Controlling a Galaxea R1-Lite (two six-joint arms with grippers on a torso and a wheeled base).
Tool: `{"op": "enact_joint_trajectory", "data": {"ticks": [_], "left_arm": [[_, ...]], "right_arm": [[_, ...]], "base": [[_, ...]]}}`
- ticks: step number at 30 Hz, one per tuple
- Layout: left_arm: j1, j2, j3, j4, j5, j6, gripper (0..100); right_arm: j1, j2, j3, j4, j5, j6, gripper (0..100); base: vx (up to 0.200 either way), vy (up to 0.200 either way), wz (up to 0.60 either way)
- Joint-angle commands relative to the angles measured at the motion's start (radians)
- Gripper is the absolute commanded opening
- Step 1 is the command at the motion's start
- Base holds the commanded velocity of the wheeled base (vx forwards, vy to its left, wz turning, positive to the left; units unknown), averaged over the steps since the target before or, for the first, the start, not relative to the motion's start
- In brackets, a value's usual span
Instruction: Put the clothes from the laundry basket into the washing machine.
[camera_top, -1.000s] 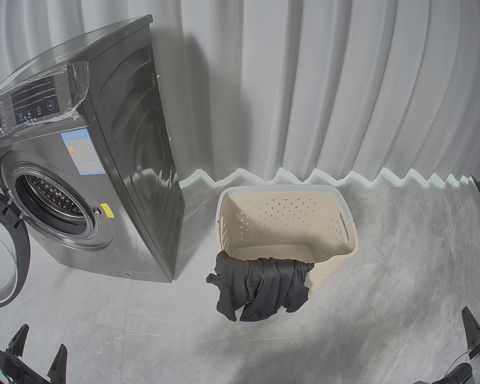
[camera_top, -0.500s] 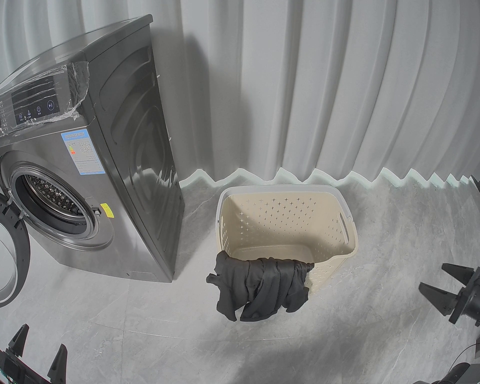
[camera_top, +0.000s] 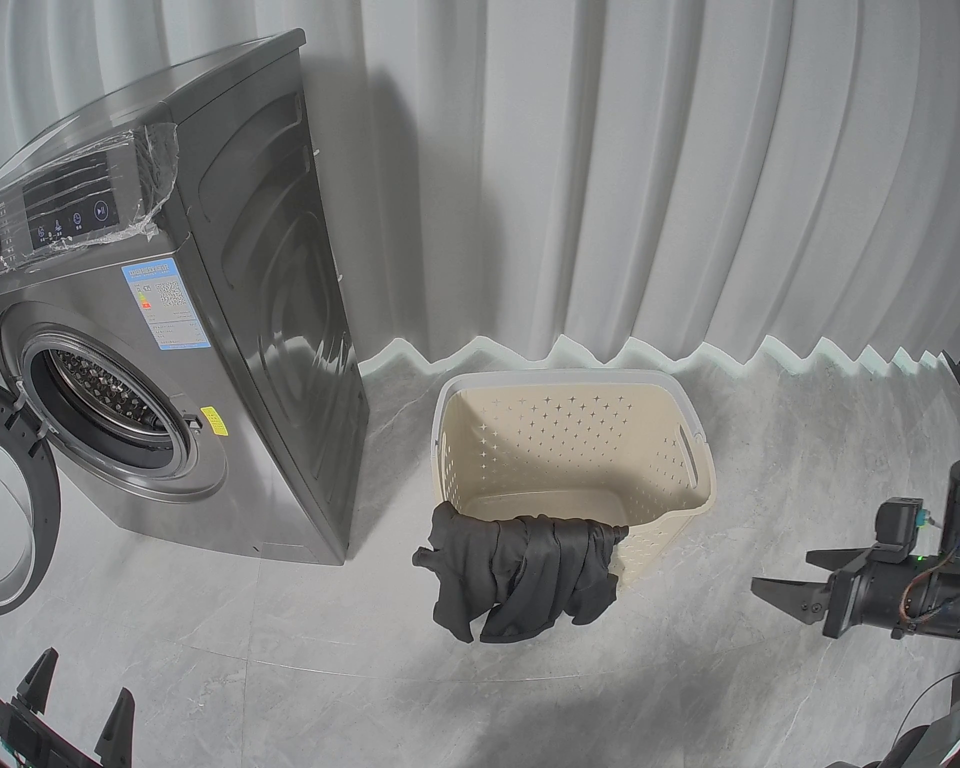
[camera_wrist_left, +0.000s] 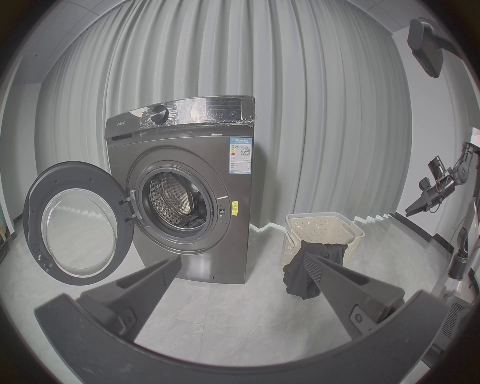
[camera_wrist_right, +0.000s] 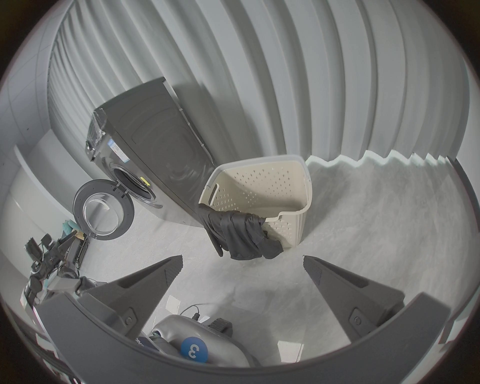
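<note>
A cream laundry basket (camera_top: 575, 450) stands on the grey floor to the right of the washing machine (camera_top: 180, 330). A dark grey garment (camera_top: 520, 575) hangs over the basket's near rim, mostly on the outside. The washer's round door (camera_top: 25, 510) is swung open and the drum (camera_top: 105, 405) is exposed. My right gripper (camera_top: 790, 575) hovers open to the right of the basket, pointing at it with nothing between its fingers. My left gripper (camera_top: 82, 690) is open low at the near left, in front of the washer. The right wrist view shows the garment (camera_wrist_right: 240, 232) beyond the right gripper (camera_wrist_right: 241, 257).
White curtains (camera_top: 650, 180) close off the back behind washer and basket. The open door (camera_wrist_left: 77, 222) juts out to the washer's left side. Bare floor (camera_top: 300, 640) lies between me, the washer and the basket.
My right gripper has come in from the lower right edge of the head view and moved left toward the basket. The left gripper, basket and garment have not moved.
</note>
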Motion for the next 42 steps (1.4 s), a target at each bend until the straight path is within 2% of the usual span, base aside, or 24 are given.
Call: {"op": "enact_joint_trajectory", "data": {"ticks": [1,2,6,11,21,22,24,28,42], "left_arm": [[0.000,-0.016,0.010,0.000,0.000,-0.001,100],[0.000,-0.016,0.012,0.000,0.000,-0.001,100],[0.000,-0.016,0.010,0.000,0.000,-0.001,100],[0.000,-0.016,0.012,0.000,0.000,-0.007,100],[0.000,-0.016,0.012,0.000,0.000,-0.007,100],[0.000,-0.016,0.010,0.000,0.000,-0.005,100],[0.000,-0.016,0.010,0.000,0.000,0.001,100],[0.000,-0.016,0.010,0.000,0.000,-0.004,100],[0.000,-0.016,0.010,0.000,0.000,-0.004,100]], "right_arm": [[0.097,0.235,-0.021,-0.084,-0.063,0.076,100],[0.117,0.291,-0.027,-0.130,-0.080,0.090,100],[0.125,0.403,-0.061,-0.206,-0.089,0.098,100],[0.136,0.508,-0.103,-0.209,-0.125,0.106,100],[0.139,0.676,-0.169,-0.279,-0.148,0.121,100],[0.142,0.726,-0.177,-0.312,-0.185,0.121,100],[0.151,0.763,-0.182,-0.357,-0.204,0.122,100],[0.156,0.831,-0.191,-0.418,-0.211,0.127,100],[0.174,1.005,-0.337,-0.420,-0.198,0.152,100]], "base": [[0.000,0.000,0.00],[0.000,0.000,0.00],[0.000,0.000,0.00],[0.000,0.000,0.00],[0.000,0.000,0.00],[0.000,0.000,0.00],[0.000,0.000,0.00],[0.000,0.000,0.00],[0.000,0.000,0.00]]}}
